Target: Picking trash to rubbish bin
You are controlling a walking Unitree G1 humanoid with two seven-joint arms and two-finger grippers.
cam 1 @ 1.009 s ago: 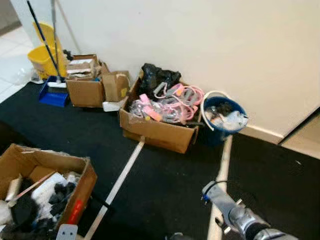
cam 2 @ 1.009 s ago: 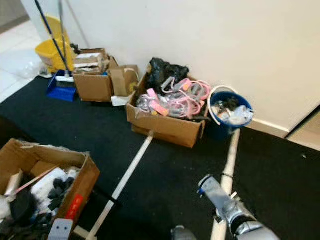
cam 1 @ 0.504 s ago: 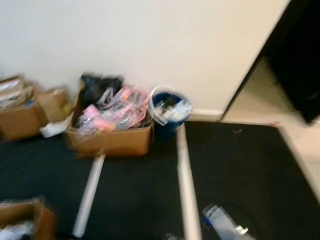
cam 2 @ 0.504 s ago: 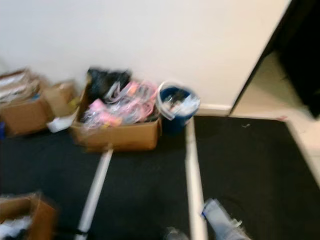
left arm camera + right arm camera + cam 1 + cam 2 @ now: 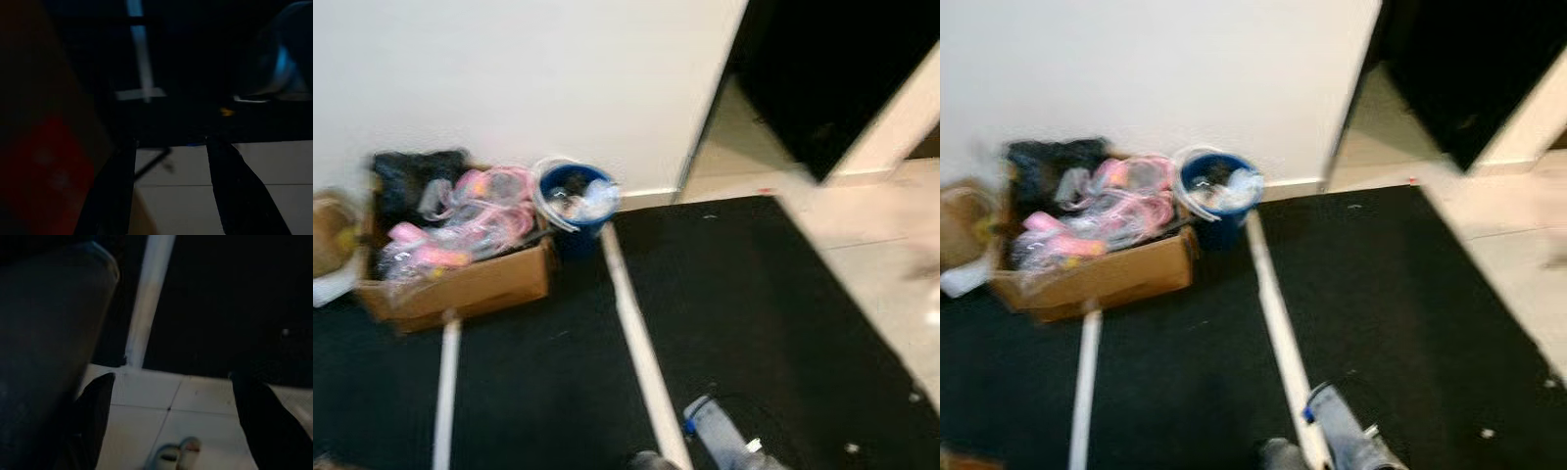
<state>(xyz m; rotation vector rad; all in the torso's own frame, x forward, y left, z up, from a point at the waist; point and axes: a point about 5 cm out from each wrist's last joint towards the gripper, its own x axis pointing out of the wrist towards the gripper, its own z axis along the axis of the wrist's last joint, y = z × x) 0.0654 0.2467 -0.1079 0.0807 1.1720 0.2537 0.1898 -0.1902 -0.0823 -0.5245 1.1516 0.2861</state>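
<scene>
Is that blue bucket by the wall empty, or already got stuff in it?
Not empty. The blue bucket stands upright against the wall beside the cardboard box, with pale crumpled items showing above its rim; blur hides what they are.

I see a plain cream wall (image 5: pixel 529 78) above black carpet (image 5: pixel 744 294). A dark doorway (image 5: pixel 822 69) opens beside pale tiled floor (image 5: pixel 891 264).

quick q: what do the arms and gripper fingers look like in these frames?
The right arm is a silver-grey rounded segment with a blue band at its tip, blurred in the head views. Each gripper has two long, flat black fingers tapering toward the tips: left gripper dim in the left wrist view, right gripper set wide in the right wrist view.
</scene>
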